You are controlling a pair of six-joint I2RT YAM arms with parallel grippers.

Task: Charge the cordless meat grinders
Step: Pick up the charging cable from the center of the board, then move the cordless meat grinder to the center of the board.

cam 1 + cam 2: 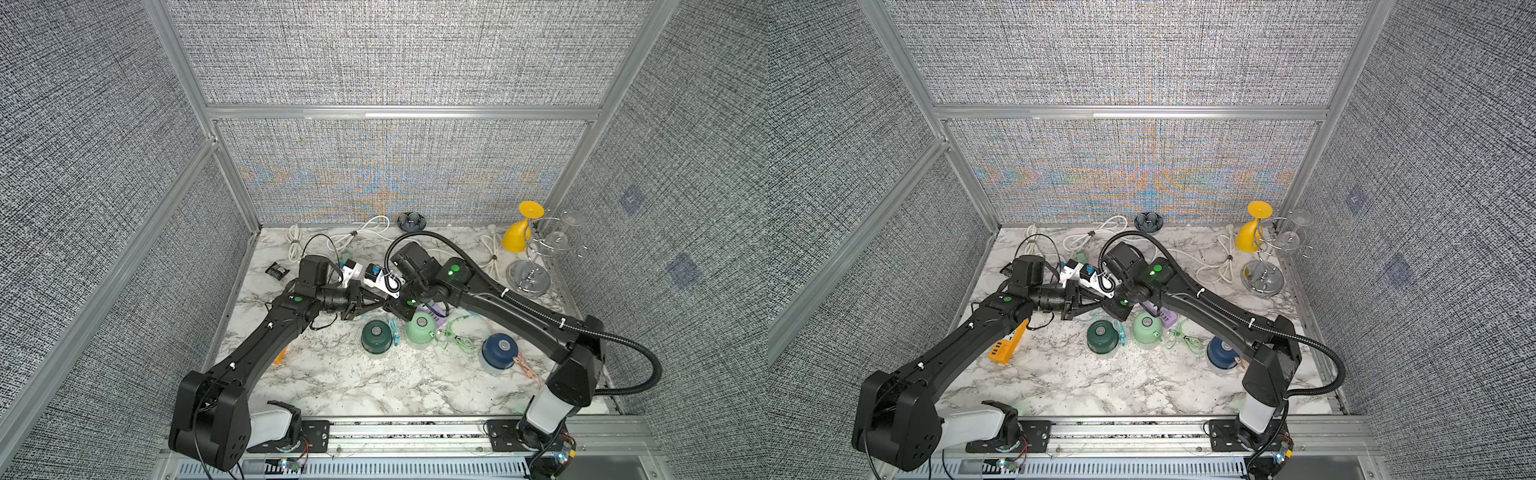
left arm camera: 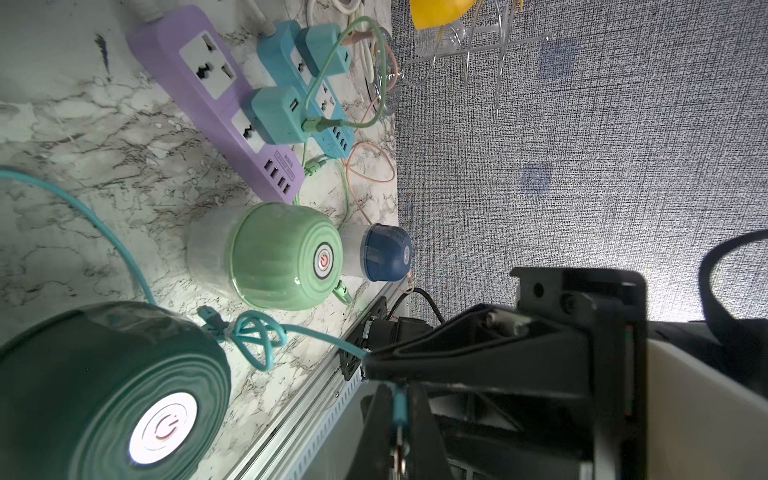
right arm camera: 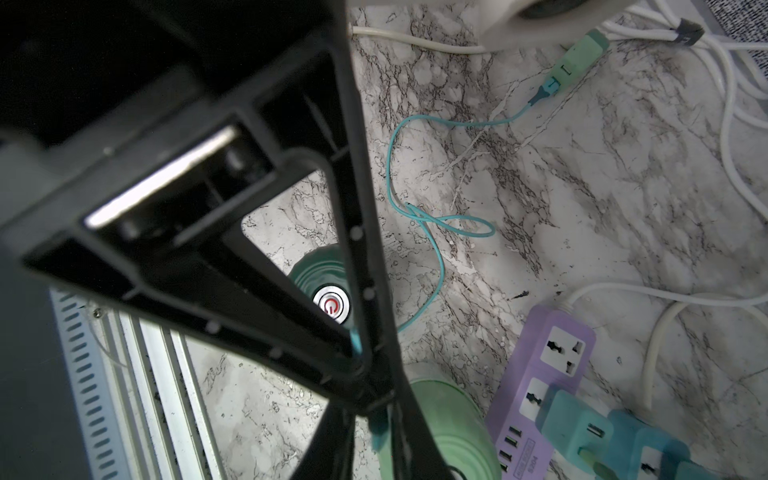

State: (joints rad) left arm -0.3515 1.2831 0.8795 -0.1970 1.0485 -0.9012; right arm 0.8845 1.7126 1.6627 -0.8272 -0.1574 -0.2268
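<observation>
Three cordless meat grinders stand near the table's front: dark green [image 1: 377,334], mint green [image 1: 421,328] and navy blue [image 1: 500,351]. A teal cable [image 3: 436,257] runs over the marble from a green adapter [image 3: 575,58]. Its free plug is held up in the air above the gap between the dark green grinder [image 2: 104,386] and the mint one [image 2: 282,257]. My left gripper [image 2: 400,399] is shut on that plug. My right gripper [image 3: 376,432] meets it tip to tip, with its fingers closing round the same plug. The dark green grinder's button [image 3: 330,307] shows below the two grippers.
A purple power strip [image 2: 195,95] and a blue one [image 2: 328,120] with teal adapters lie behind the mint grinder. An orange strip [image 1: 1007,347] lies under the left arm. White cords [image 1: 361,232], a dark dish [image 1: 411,221] and a glass rack [image 1: 532,274] with a yellow glass [image 1: 519,232] line the back.
</observation>
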